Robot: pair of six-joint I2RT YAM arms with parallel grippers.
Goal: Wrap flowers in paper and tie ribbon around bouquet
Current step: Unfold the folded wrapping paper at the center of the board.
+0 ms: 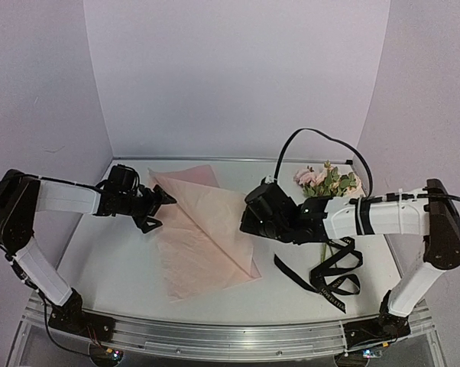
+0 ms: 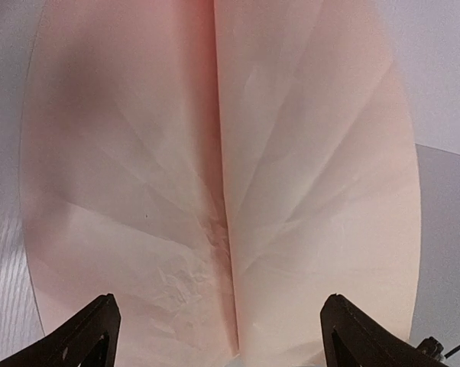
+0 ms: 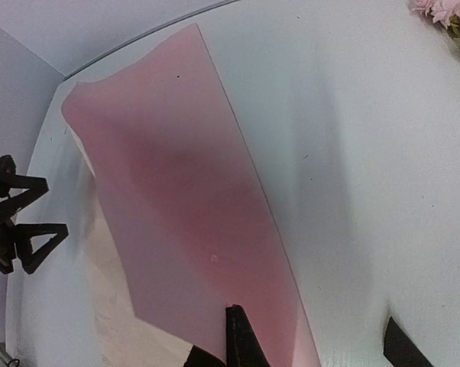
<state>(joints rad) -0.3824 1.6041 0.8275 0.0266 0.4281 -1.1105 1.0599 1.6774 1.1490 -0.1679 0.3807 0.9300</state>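
Paper [image 1: 203,237] sits mid desk [image 1: 123,260]. It's thin and floppy and probably tears easily, so pinch an edge. Right claw [image 3: 235,332] is over its edge, left claw [image 1: 166,209] released beside it.

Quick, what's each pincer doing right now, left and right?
Left pincer: open, holding nothing.
Right pincer: over the paper near its edge; whether it grips it cannot be told.
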